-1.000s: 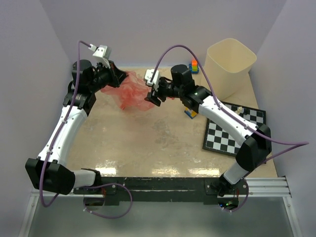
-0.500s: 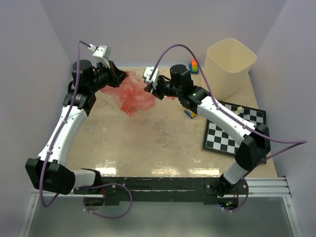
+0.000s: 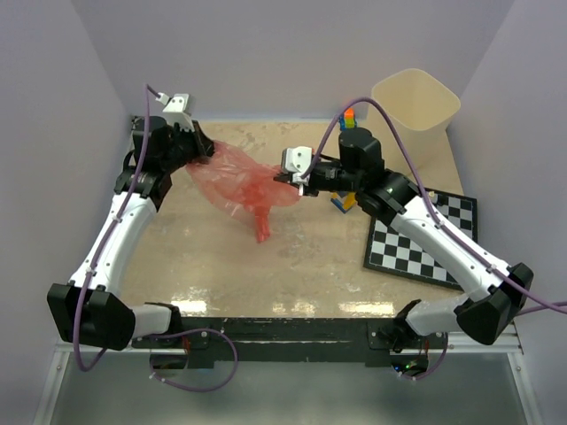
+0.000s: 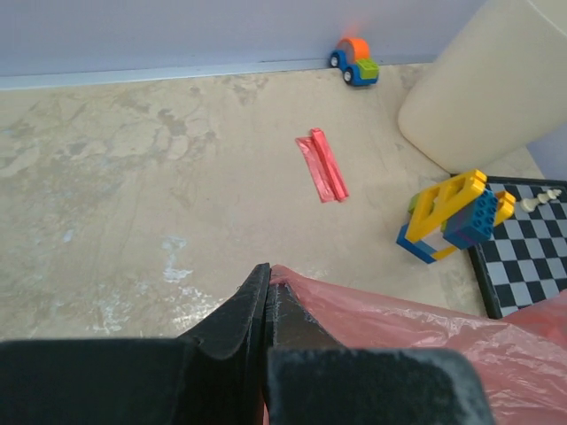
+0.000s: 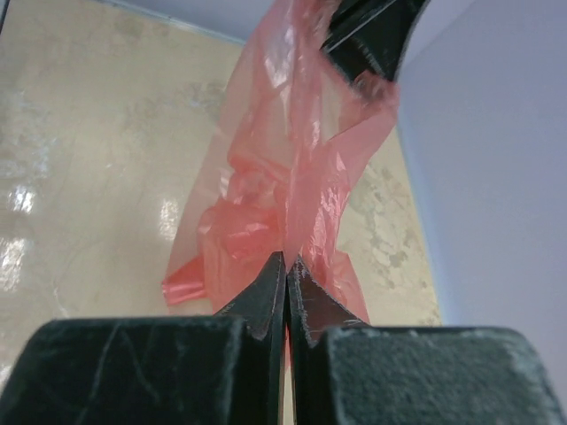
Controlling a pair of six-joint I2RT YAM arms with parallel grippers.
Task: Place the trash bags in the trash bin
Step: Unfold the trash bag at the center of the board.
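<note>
One red sack (image 3: 235,174), one folded red strip (image 4: 322,166), one cream bin (image 3: 409,119).

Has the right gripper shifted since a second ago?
Yes. The right gripper, shut on the red trash bag, has pulled rightward toward the checkerboard, stretching the bag away from the left gripper.

Bright, even overhead light; shadows are soft and faint. White glare streaks the desk (image 3: 301,257) near its front edge in the top view. In the 2 wrist views the left pincer (image 4: 268,292) and right pincer (image 5: 286,266) look soft; the bag (image 5: 301,150) glints.
</note>
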